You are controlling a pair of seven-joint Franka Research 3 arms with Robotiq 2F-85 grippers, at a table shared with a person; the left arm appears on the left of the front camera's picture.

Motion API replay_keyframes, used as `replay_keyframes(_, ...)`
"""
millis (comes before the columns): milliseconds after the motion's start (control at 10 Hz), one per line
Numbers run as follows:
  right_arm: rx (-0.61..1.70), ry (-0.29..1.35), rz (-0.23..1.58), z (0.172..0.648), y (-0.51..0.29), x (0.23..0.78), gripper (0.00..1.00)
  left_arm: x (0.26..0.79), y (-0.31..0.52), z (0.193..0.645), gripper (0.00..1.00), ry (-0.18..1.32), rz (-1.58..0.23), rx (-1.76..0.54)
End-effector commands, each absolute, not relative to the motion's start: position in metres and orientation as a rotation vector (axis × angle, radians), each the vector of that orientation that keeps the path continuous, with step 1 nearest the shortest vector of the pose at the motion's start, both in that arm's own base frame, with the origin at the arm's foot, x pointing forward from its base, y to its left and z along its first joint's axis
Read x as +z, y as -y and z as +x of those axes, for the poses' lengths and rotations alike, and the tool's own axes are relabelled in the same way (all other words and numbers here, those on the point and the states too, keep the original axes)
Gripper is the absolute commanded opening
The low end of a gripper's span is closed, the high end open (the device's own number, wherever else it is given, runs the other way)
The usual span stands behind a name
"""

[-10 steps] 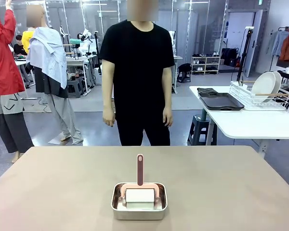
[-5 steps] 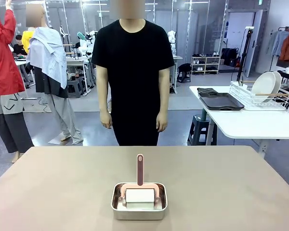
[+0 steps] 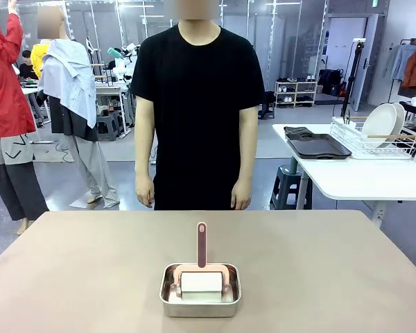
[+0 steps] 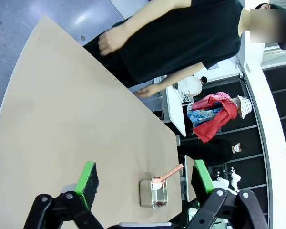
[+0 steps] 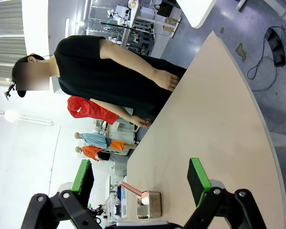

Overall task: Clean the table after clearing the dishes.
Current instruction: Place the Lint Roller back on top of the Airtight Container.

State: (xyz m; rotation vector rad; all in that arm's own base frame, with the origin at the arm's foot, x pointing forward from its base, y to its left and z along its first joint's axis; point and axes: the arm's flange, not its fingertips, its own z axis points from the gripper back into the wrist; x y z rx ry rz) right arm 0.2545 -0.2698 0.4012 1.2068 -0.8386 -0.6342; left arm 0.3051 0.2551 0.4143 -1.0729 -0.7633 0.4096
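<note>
In the front view, the wide matte beige-brown table (image 3: 90, 277) fills the lower half of the frame. A small rectangular steel pan (image 3: 200, 291) sits at lower centre, holding a white lint roller with a pink frame and upright pink handle (image 3: 201, 274). A person in a black T-shirt (image 3: 194, 104) stands at the table's far edge, arms hanging. At right centre, a smaller white table (image 3: 360, 177) carries dark brown trays (image 3: 317, 145) and a white wire rack with large round white plates (image 3: 383, 123).

In the left wrist view, the left gripper (image 4: 143, 177) rises from the bottom edge, its green-padded jaws spread wide with nothing between them. The table runs diagonally above, the steel pan lying at lower centre between the fingers, well apart from them.

In the right wrist view, the right gripper (image 5: 140, 175) likewise stands open and empty, with the pan at lower centre and the person along the upper left.
</note>
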Motion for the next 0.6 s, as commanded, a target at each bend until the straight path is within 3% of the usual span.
replay_keyframes(0, -0.615, 0.853, 1.204, 0.2517, 0.2665, 0.4007, 1.00, 0.4176, -0.2579, 0.3056, 1.00, 0.758, -1.083, 0.408)
replay_keyframes(500, -0.615, 0.853, 1.204, 0.2517, 0.2665, 0.4007, 1.00, 0.4176, -0.2579, 0.3056, 1.00, 0.758, -1.083, 0.408)
